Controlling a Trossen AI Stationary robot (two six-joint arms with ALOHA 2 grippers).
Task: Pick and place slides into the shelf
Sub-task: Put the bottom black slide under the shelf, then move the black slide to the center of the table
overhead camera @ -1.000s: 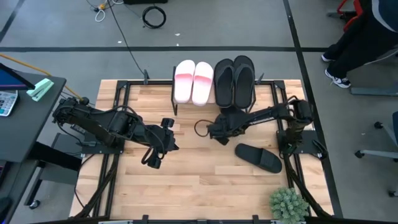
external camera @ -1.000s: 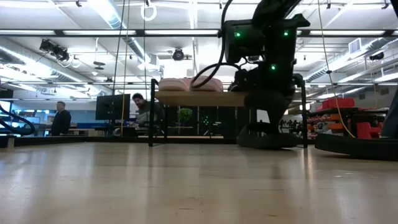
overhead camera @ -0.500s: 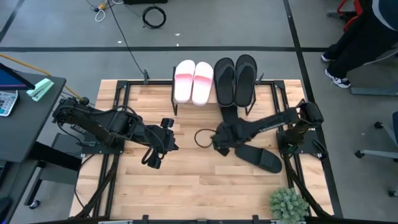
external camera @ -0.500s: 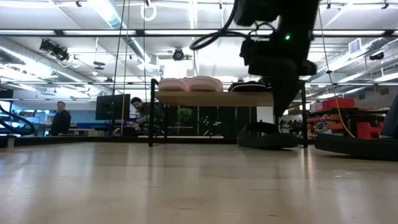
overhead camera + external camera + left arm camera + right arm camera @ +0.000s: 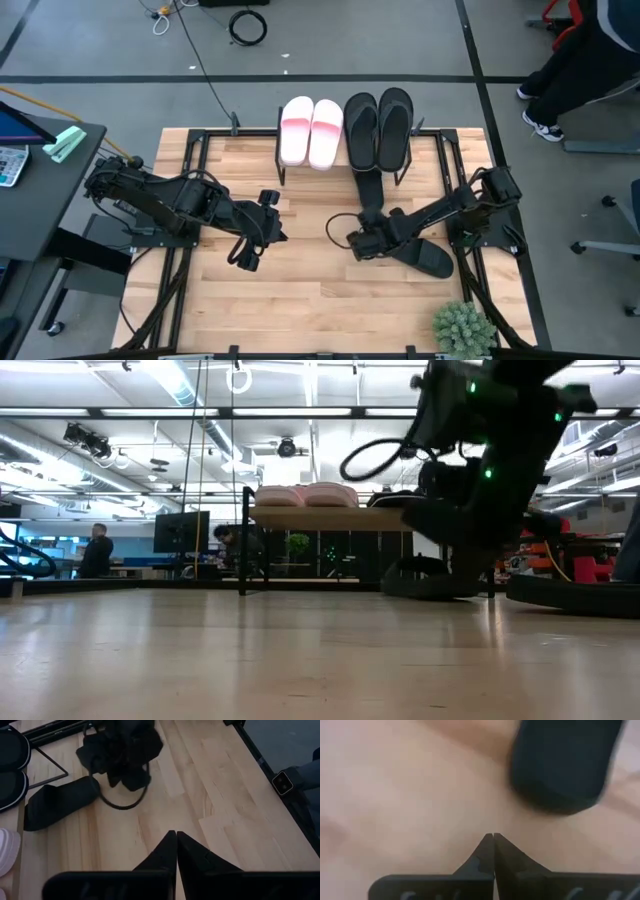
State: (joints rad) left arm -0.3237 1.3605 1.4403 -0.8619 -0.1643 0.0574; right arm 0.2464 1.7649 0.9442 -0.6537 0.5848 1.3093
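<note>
The counter [image 5: 300,290] is a light wooden top on a black frame. At its far edge stands the shelf [image 5: 345,160], whose upper board carries four slides side by side: a pink-and-white pair [image 5: 311,130] and a black pair [image 5: 378,128]. In the low view the pink pair [image 5: 305,495] shows on the upper board of the shelf [image 5: 330,518].

A black slide [image 5: 369,184] lies on the counter just in front of the shelf, under the black pair. Another black slide [image 5: 422,255] lies flat nearer the right front, angled across the boards.

The right arm reaches in from the right edge; its end effector [image 5: 362,243] hangs low over the counter at the near end of the slide in front of the shelf, fingers [image 5: 482,855] pressed together with nothing between them. The right wrist view shows the slide's dark end [image 5: 560,767] just ahead, not touched.

The left end effector [image 5: 248,258] waits over the left half of the counter, fingers [image 5: 165,852] closed and empty.
</note>
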